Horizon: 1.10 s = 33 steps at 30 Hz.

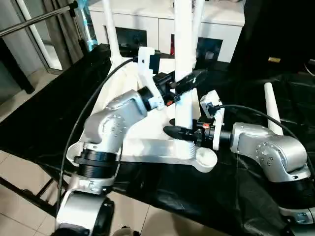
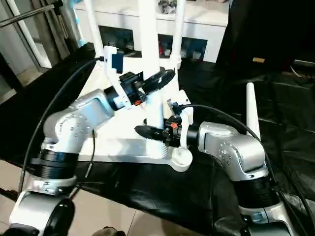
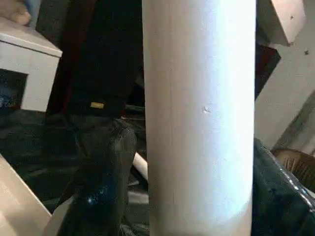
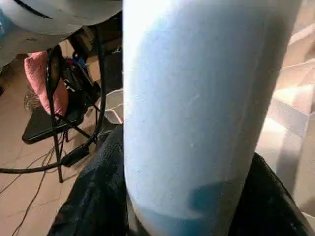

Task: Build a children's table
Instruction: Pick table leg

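I see the smooth white tapered plastic tube leg (image 1: pixel 184 59) standing upright, my left gripper (image 1: pixel 189 81) and right gripper (image 1: pixel 181 132) both clasping it

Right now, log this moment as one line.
stage: leg fitting | leg: upright beside tabletop socket | both end effectors around leg

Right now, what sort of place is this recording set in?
Probably an indoor room used as a test area: pale tiled floor, white cabinet with glass doors, and a work table draped in black plastic sheeting.

Black-draped table (image 1: pixel 256 196) — white tabletop (image 1: pixel 147 147) lying on it
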Motion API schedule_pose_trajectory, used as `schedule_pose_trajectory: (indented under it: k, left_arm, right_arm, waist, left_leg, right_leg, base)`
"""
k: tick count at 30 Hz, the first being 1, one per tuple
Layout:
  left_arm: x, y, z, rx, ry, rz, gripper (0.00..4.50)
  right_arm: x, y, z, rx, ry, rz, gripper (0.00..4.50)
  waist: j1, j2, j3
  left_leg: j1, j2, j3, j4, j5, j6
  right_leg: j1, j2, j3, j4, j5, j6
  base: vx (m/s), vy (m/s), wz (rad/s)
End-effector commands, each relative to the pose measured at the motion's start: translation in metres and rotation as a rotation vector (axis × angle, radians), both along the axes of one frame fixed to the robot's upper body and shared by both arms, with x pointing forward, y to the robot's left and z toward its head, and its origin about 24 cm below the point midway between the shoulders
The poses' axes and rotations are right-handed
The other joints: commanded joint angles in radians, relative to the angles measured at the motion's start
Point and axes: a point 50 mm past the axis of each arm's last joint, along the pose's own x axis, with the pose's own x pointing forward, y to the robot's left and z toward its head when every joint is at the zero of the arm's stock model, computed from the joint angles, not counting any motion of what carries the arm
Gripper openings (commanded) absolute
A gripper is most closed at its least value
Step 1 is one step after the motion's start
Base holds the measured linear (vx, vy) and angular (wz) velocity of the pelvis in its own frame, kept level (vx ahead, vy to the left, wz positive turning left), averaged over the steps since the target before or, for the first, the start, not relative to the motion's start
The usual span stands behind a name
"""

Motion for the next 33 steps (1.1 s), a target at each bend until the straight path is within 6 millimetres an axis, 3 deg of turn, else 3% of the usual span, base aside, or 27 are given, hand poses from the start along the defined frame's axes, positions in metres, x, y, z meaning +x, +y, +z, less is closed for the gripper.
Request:
schedule_pose_trajectory:
  k: [1, 7, 9, 11, 16, 17, 18, 19, 21, 22, 23, 24, 25, 26, 30, 33]
  left_arm:
    - [0.006, 0.004, 0.001, 0.016, 0.001, 0.058, 2.63]
    - [-0.005, -0.005, 0.005, 0.003, -0.052, -0.016, 2.18]
    - [-0.012, -0.008, 0.006, -0.02, -0.045, -0.096, 2.65]
    - [-0.016, -0.009, 0.005, -0.018, -0.042, -0.14, 2.64]
    - [-0.024, -0.008, -0.006, 0.078, -0.098, -0.175, 3.29]
    - [-0.024, -0.008, -0.007, 0.081, -0.099, -0.174, 3.29]
    - [-0.026, -0.006, -0.011, 0.063, -0.081, -0.182, 3.29]
    - [-0.024, -0.003, -0.011, 0.031, -0.084, -0.148, 3.38]
    - [-0.017, 0.002, -0.007, -0.034, -0.084, -0.074, 3.38]
    - [-0.014, 0.005, -0.005, -0.059, -0.085, -0.048, 3.43]
    - [-0.009, 0.01, -0.003, -0.09, -0.11, 0.018, 3.43]
    - [-0.007, 0.014, -0.002, -0.104, -0.124, 0.046, 3.43]
    - [-0.008, 0.019, -0.002, -0.124, -0.134, 0.05, 3.43]
    - [-0.012, 0.021, -0.002, -0.14, -0.14, 0.032, 3.43]
    - [-0.026, 0.021, -0.003, -0.143, -0.162, -0.022, 3.43]
    - [-0.023, 0.028, -0.009, -0.052, -0.18, 0.093, 3.43]
  right_arm:
    - [0.002, 0.006, 0.015, 0.024, -0.079, 0.026, 1.91]
    - [0.003, 0.007, 0.014, 0.018, -0.086, 0.012, 1.91]
    - [0.002, 0.007, 0.014, 0.018, -0.087, 0.011, 1.91]
    - [0.002, 0.007, 0.014, 0.015, -0.091, 0.001, 1.91]
    - [0.007, 0.006, 0.015, 0.038, -0.116, -0.074, 1.91]
    - [0.008, 0.006, 0.016, 0.044, -0.118, -0.085, 1.91]
    - [0.009, 0.005, 0.017, 0.07, -0.126, -0.127, 1.91]
    - [0.008, 0.004, 0.019, 0.09, -0.134, -0.151, 1.91]
    - [0.009, 0.002, 0.021, 0.102, -0.159, -0.202, 1.91]
    - [0.01, -0.001, 0.022, 0.099, -0.185, -0.248, 1.91]
    - [0.012, -0.003, 0.023, 0.097, -0.206, -0.293, 1.91]
    - [0.012, -0.005, 0.023, 0.092, -0.222, -0.321, 1.91]
    - [0.012, -0.007, 0.024, 0.086, -0.248, -0.372, 1.91]
    - [0.012, -0.008, 0.023, 0.088, -0.249, -0.405, 1.91]
    - [0.009, -0.013, 0.019, 0.064, -0.276, -0.498, 1.91]
    - [0.007, -0.018, 0.014, -0.006, -0.306, -0.561, 1.91]
  waist:
    - [-0.001, -0.015, -0.077]
    - [-0.002, -0.015, -0.076]
    - [-0.002, -0.009, -0.076]
    - [-0.003, -0.012, -0.076]
    - [-0.007, -0.01, -0.074]
    - [-0.006, 0.0, -0.074]
    - [-0.009, 0.003, -0.075]
    - [-0.011, -0.002, -0.075]
    - [-0.01, 0.004, -0.075]
    - [-0.008, 0.002, -0.074]
    - [-0.006, 0.01, -0.075]
    - [-0.011, 0.003, -0.074]
    - [-0.013, 0.013, -0.075]
    - [-0.014, 0.008, -0.075]
    - [-0.027, 0.011, -0.077]
    - [-0.033, 0.013, -0.074]
  left_leg:
    - [0.024, 0.043, -0.022, -0.068, -0.156, 0.01]
    - [0.025, 0.044, -0.023, -0.07, -0.172, 0.007]
    - [0.025, 0.045, -0.024, -0.07, -0.17, 0.007]
    - [0.025, 0.043, -0.023, -0.07, -0.166, 0.007]
    - [0.027, 0.045, -0.024, -0.074, -0.191, -0.008]
    - [0.028, 0.045, -0.025, -0.074, -0.192, -0.012]
    - [0.029, 0.045, -0.025, -0.075, -0.204, -0.02]
    - [0.029, 0.044, -0.024, -0.076, -0.213, -0.023]
    - [0.032, 0.045, -0.025, -0.077, -0.222, -0.03]
    - [0.033, 0.045, -0.023, -0.077, -0.222, -0.034]
    - [0.033, 0.045, -0.025, -0.078, -0.226, -0.038]
    - [0.029, 0.043, -0.025, -0.079, -0.236, -0.042]
    - [0.029, 0.041, -0.026, -0.079, -0.24, -0.046]
    - [0.028, 0.04, -0.026, -0.079, -0.236, -0.045]
    - [0.024, 0.039, -0.023, -0.079, -0.208, -0.023]
    - [0.024, 0.04, -0.024, -0.079, -0.215, -0.017]
  right_leg:
    - [0.051, -0.047, 0.038, -0.071, -0.178, -0.197]
    - [0.05, -0.049, 0.038, -0.073, -0.197, -0.194]
    - [0.05, -0.049, 0.038, -0.071, -0.19, -0.197]
    - [0.05, -0.048, 0.037, -0.07, -0.184, -0.203]
    - [0.046, -0.045, 0.038, -0.073, -0.213, -0.182]
    - [0.046, -0.046, 0.039, -0.073, -0.209, -0.183]
    - [0.044, -0.045, 0.038, -0.075, -0.205, -0.184]
    - [0.045, -0.045, 0.038, -0.075, -0.201, -0.185]
    - [0.044, -0.044, 0.038, -0.074, -0.2, -0.186]
    - [0.043, -0.044, 0.039, -0.076, -0.197, -0.183]
    - [0.042, -0.045, 0.039, -0.075, -0.2, -0.182]
    - [0.046, -0.044, 0.038, -0.078, -0.205, -0.174]
    - [0.046, -0.043, 0.038, -0.079, -0.204, -0.164]
    - [0.046, -0.044, 0.037, -0.079, -0.2, -0.161]
    - [0.048, -0.042, 0.037, -0.075, -0.162, -0.179]
    - [0.049, -0.04, 0.037, -0.079, -0.198, -0.163]
  base:
    - [0.0, 0.0, 0.0]
    - [0.0, 0.0, 0.0]
    - [0.0, 0.0, 0.0]
    - [0.0, 0.0, 0.0]
    - [0.0, 0.0, 0.0]
    - [0.0, 0.0, 0.0]
    - [0.0, 0.0, 0.0]
    - [0.0, 0.0, 0.0]
    - [0.0, 0.0, 0.0]
    - [0.0, 0.0, 0.0]
    - [0.0, 0.0, 0.0]
    - [0.0, 0.0, 0.0]
    - [0.0, 0.0, 0.0]
    - [0.0, 0.0, 0.0]
    - [0.0, 0.0, 0.0]
    - [0.0, 0.0, 0.0]
